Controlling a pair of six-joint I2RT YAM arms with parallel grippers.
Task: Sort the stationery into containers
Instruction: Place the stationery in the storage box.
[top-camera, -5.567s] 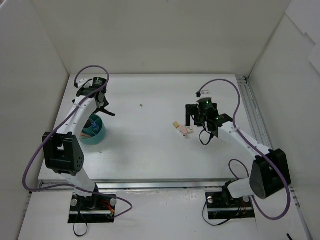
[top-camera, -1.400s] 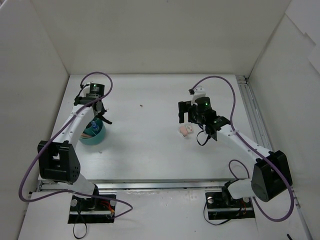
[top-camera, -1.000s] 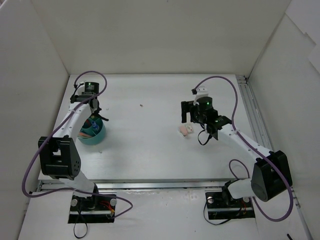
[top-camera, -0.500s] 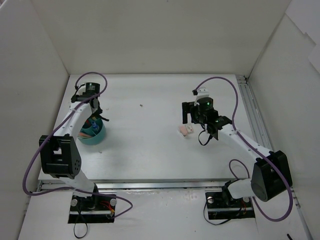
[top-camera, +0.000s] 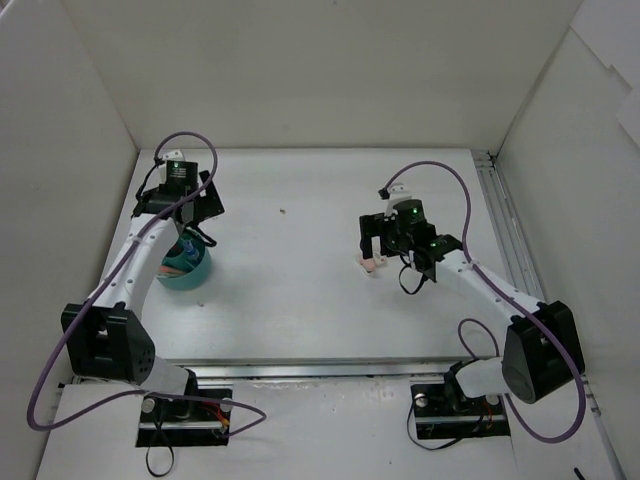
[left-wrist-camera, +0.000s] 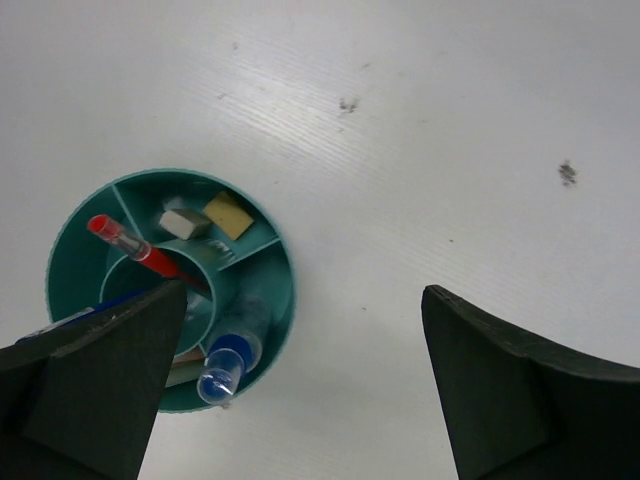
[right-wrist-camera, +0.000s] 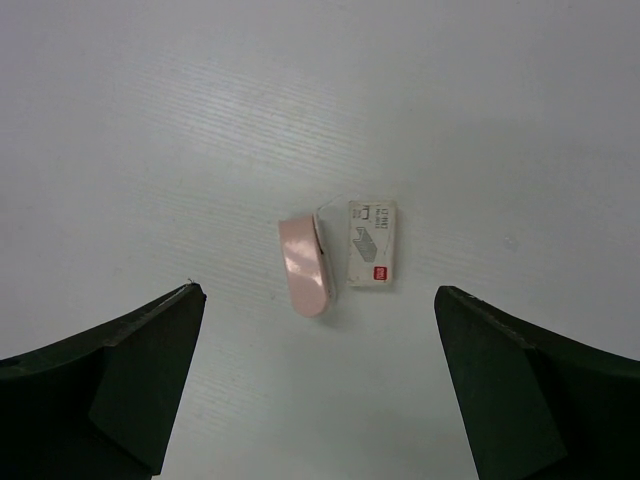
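The left hand (top-camera: 197, 232) is held spread wide above the teal container (left-wrist-camera: 265, 225), with nothing gripped between its fingers. In the left wrist view the container is seen at the lower left of the frame, partly covered by the left finger, so it lies left of the gap rather than under its middle. A red pen (left-wrist-camera: 135, 250) is leaned out of the inner cylinder, and a blue pen (left-wrist-camera: 85, 318) is glimpsed at the left finger's edge. A blue-capped tube (left-wrist-camera: 225, 365) is stood in an outer compartment, and a white eraser (left-wrist-camera: 185, 222) and a tan eraser (left-wrist-camera: 228, 213) are lodged together in the upper compartment. The right hand (right-wrist-camera: 320, 291) is likewise spread wide and empty over the worktop (right-wrist-camera: 480, 100). A pink eraser (right-wrist-camera: 305, 262) and a small white box (right-wrist-camera: 372, 245) are seen side by side, a small gap between them, at the middle of the right wrist frame, between the two fingers
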